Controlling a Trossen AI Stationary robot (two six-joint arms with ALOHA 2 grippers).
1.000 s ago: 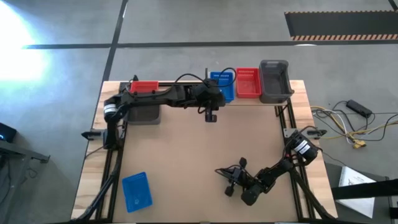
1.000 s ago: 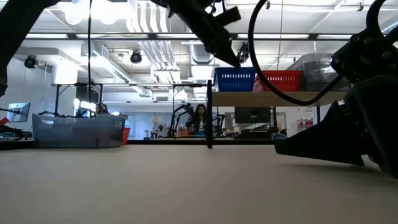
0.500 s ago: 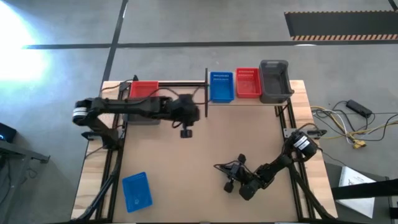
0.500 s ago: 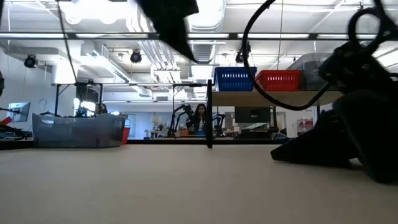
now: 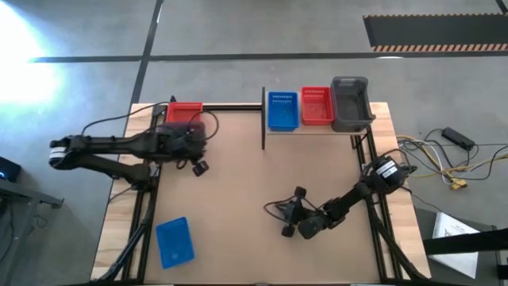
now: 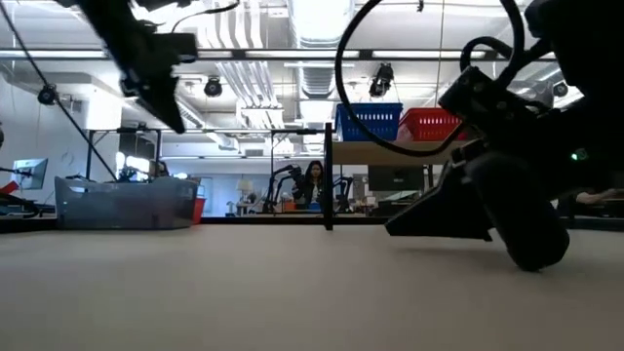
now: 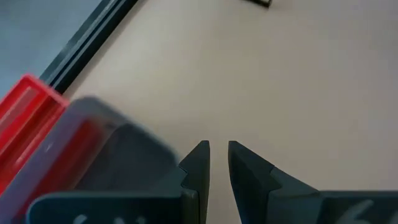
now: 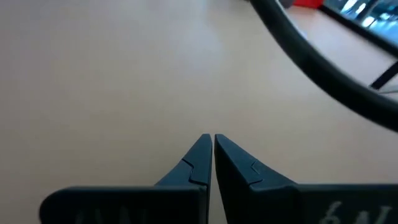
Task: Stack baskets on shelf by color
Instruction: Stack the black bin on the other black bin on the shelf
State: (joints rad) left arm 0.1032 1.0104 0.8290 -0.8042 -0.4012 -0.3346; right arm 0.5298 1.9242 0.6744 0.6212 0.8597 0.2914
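Near left of table: a blue rectangular perforated plastic basket (image 5: 174,242) lies alone on the brown tabletop (image 5: 254,183), close to the near left corner and well apart from both arms.

Near middle, right arm: the right gripper (image 5: 287,220) sits low over the bare tabletop, right of centre, with nothing between its fingers. In the right wrist view its two dark fingers (image 8: 198,160) are drawn almost together, only a thin slit between the tips. In the low view this arm fills the right side as a dark mass (image 6: 497,205).

Far left, left arm: the left arm reaches in from the left edge, and the left gripper (image 5: 200,166) hangs above the table just beside the baskets at the far left. Its fingers (image 7: 198,168) stand narrowly apart and grip nothing.

Far left baskets: a grey, deeper rectangular plastic basket (image 7: 99,155) rests on the tabletop, mostly hidden under the left arm from above. A red rectangular plastic basket (image 5: 184,111) lies touching it on its far side, at the table's far edge.

Far right, shelf: a light natural-wood board shelf with thin black posts (image 5: 309,129) is raised above the far edge. On it, left to right, sit a blue perforated basket (image 5: 282,110), a red perforated basket (image 5: 316,105) and a grey deeper basket (image 5: 351,102), side by side, each alone and not stacked.
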